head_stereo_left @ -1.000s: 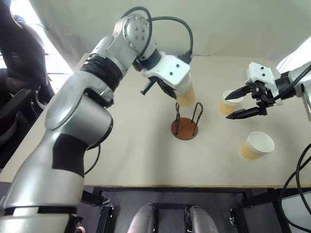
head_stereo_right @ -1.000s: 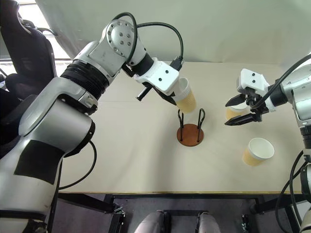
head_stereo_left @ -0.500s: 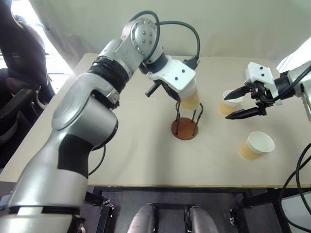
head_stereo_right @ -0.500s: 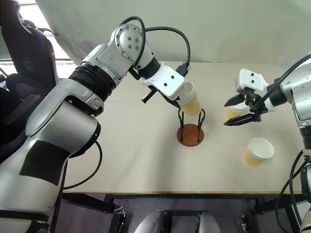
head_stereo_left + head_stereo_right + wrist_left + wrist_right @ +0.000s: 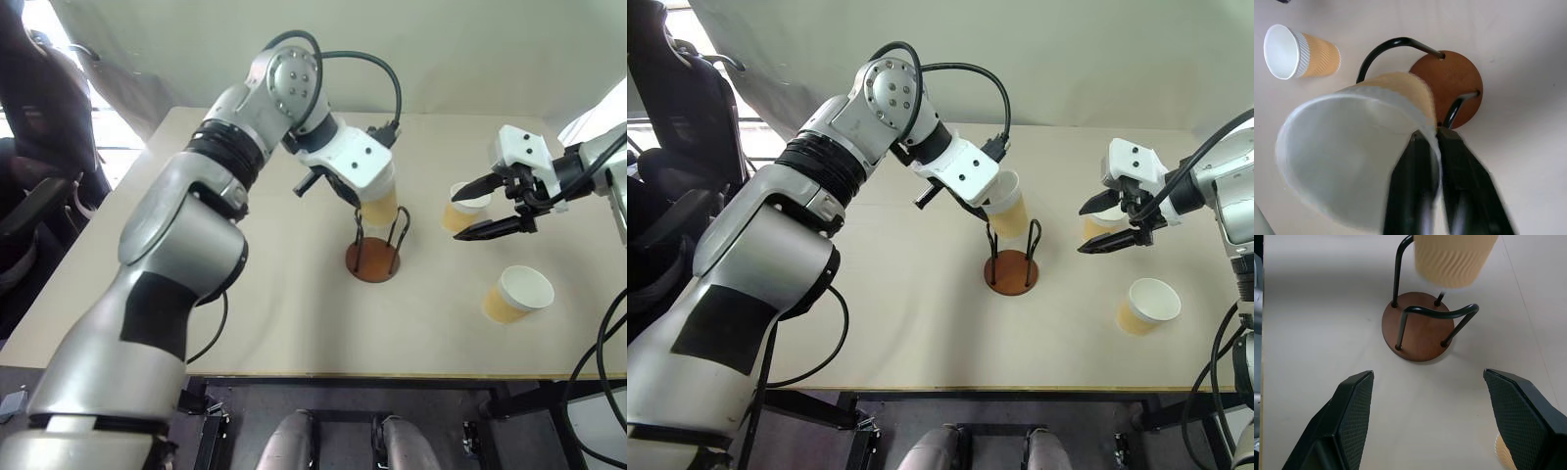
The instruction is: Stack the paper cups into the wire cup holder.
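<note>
Left gripper: fingers pinch rim of paper cup, cup tilted above wire cup holder on counter. Right gripper: fingers spread wide, empty, second cup below them.

Held cup rim blurred; holder base partly hidden.

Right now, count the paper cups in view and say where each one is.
3. One cup is in the left gripper, above the wire holder. One stands below the right gripper's open fingers. One lies on the table's near right.
</note>
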